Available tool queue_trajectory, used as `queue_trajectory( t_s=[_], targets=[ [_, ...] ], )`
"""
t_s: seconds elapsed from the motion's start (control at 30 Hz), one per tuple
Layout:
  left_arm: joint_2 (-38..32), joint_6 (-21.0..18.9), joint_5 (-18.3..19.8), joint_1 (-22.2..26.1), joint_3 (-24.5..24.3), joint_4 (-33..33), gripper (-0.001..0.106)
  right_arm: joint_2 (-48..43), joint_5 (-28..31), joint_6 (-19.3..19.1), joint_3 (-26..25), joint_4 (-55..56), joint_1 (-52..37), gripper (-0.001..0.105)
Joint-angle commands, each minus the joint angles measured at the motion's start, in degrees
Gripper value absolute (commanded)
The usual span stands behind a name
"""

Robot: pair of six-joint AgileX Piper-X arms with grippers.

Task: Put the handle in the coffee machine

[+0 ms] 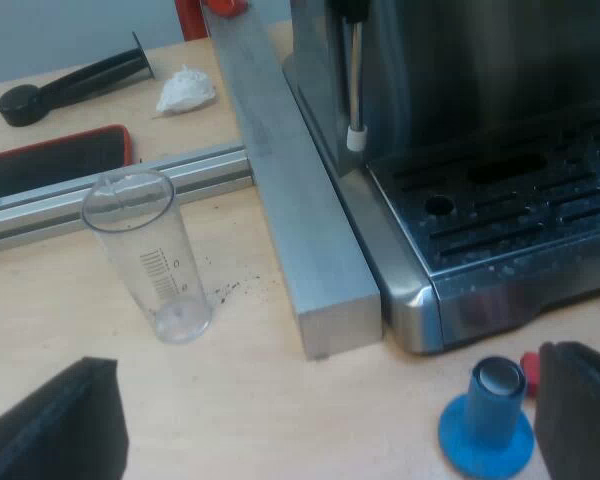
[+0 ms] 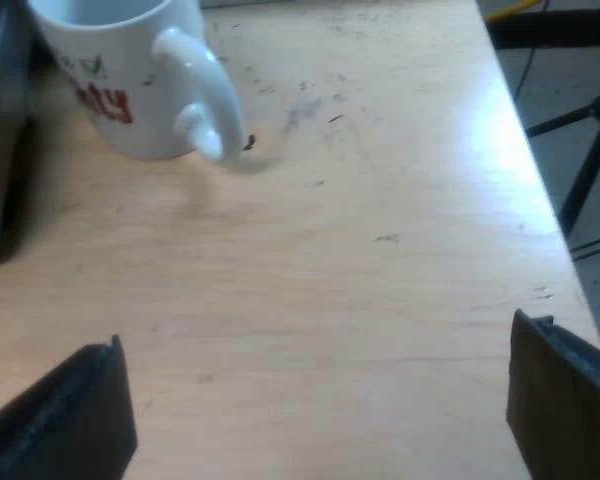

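**Both grippers spread wide above a pale wood tabletop**

Left wrist view: the left gripper (image 1: 325,400) hangs with its matte black fingers far apart, holding nothing, over the smooth wooden table (image 1: 250,400). A clear cylindrical measuring glass (image 1: 145,255) with a printed scale stands upright. It is apart from a square-section aluminium bar (image 1: 290,200) that lies along the espresso machine (image 1: 460,80). The machine's slotted steel drip tray (image 1: 520,210) is speckled with droplets. A blue, round-based tamper (image 1: 487,420) stands just before the machine's rounded corner. A small red piece (image 1: 528,362) just beside the tamper, half hidden by a finger, may be the end of the holder's handle. The holder's metal part cannot be made out.

Right wrist view: the right gripper (image 2: 315,400) is likewise wide apart and empty, with bare wood between its fingers. A glossy white mug (image 2: 130,80) with red lettering stands near the machine's dark side. The table's straight edge (image 2: 540,150) runs close to one finger.
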Motion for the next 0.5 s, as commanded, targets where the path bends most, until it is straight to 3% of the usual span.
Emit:
queue_trajectory(
  t_s=[0.03, 0.5],
  targets=[
    [-2.53, -0.93, 0.93, -0.42, -2.46, 2.80, 0.084, 2.48, -2.13, 0.29, -2.98, 2.52, 1.30, 0.078],
    [4.64, -0.93, 6.24, -5.21, -3.89, 4.98, 0.084, 20.32, -7.93, 0.27, -18.55, 13.91, 13.71, 0.078]
  ],
)
